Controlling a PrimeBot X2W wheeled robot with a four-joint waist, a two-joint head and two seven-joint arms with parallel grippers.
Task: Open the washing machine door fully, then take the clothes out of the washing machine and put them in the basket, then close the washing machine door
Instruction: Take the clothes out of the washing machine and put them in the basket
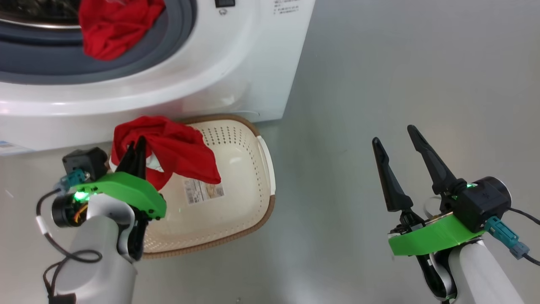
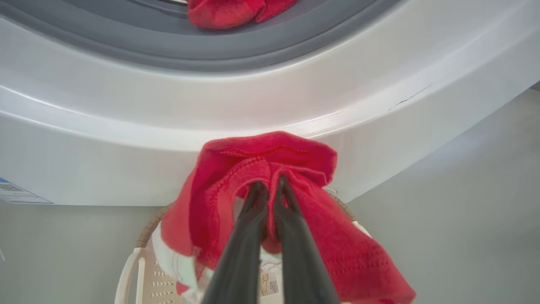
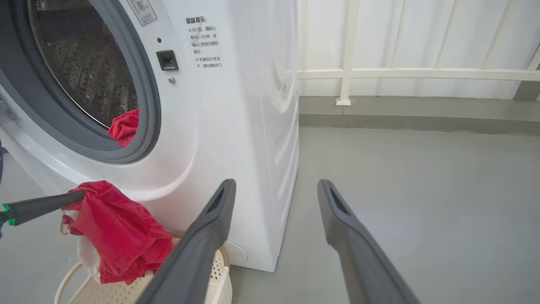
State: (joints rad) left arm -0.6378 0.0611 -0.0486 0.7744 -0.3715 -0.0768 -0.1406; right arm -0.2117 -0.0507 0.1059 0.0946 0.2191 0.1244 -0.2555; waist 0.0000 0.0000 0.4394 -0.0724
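laundry day update

my left fingers (image 2: 249, 228) were clamped on a red garment (image 1: 177, 147), hanging over the basket (image 1: 249, 169) by the washing machine (image 1: 236, 63). right fingers (image 3: 206, 228) were spread apart, holding nothing. another red garment (image 1: 114, 29) lay on the gasket (image 1: 181, 29).

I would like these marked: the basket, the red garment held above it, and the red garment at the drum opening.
basket (image 1: 240, 169): head view, bare perforated inner wall.
held red garment (image 1: 177, 147): head view, middle of the hanging fabric.
red garment at the drum (image 1: 114, 29): head view, middle of the bunched fabric.
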